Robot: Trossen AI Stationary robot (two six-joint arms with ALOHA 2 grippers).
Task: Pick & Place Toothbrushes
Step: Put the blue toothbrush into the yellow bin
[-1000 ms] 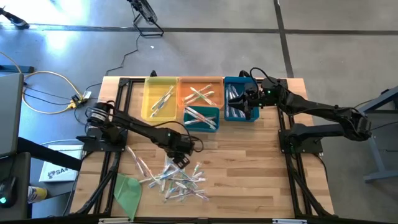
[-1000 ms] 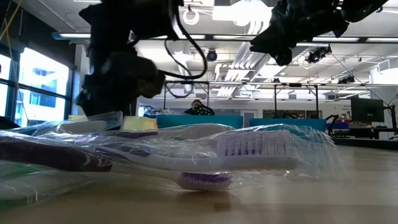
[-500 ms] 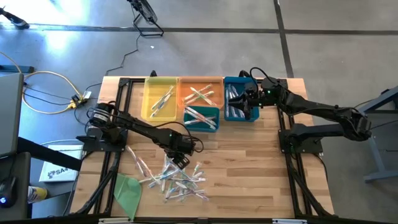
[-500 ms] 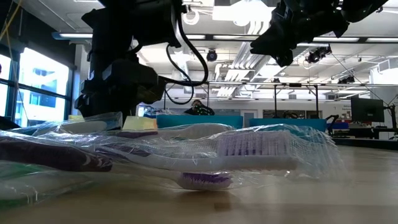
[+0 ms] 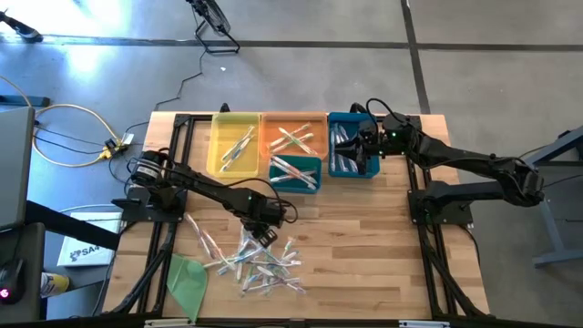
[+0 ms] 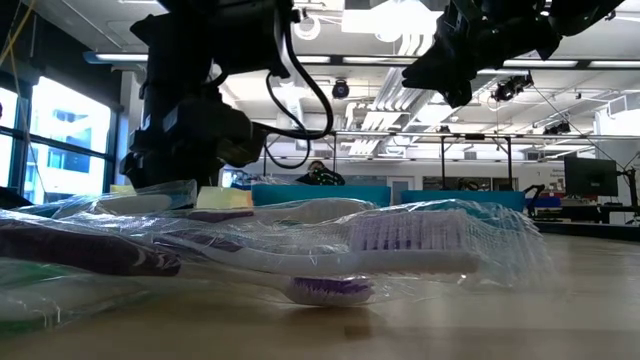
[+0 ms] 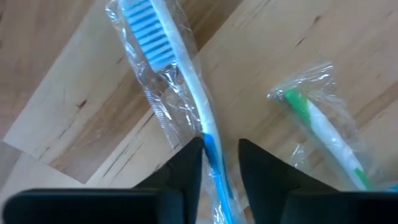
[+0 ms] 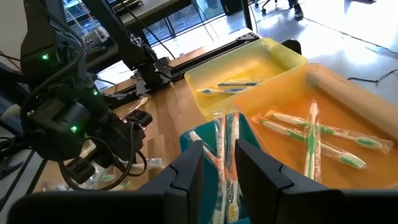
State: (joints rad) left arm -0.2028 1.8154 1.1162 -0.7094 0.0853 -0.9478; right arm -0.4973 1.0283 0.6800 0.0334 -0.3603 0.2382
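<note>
A blue-bristled toothbrush (image 7: pixel 180 106) in clear wrap lies on the wooden table (image 5: pixel 364 237) at the far edge of the loose toothbrush pile (image 5: pixel 255 260), its handle running between the two fingers of the left gripper (image 7: pixel 217 165). The fingers stand narrowly apart, one on each side of the handle; whether they already pinch it cannot be told. A green-accented brush (image 7: pixel 323 134) lies just beside it, apart from the fingers.

Over at the far side, the right gripper (image 8: pixel 217 165) hangs above the blue bin, its fingers slightly apart with nothing between them. The yellow bin (image 5: pixel 219 150) and orange bin (image 5: pixel 319 137) next to it already hold sorted brushes, as does the teal bin.

The step in hand looks like the pick on the left, with the right arm waiting idle. The next move likely calls for a firm close on the blue brush's handle, then a straight lift clear of the crinkled wraps nearby before carrying it to a bin.
</note>
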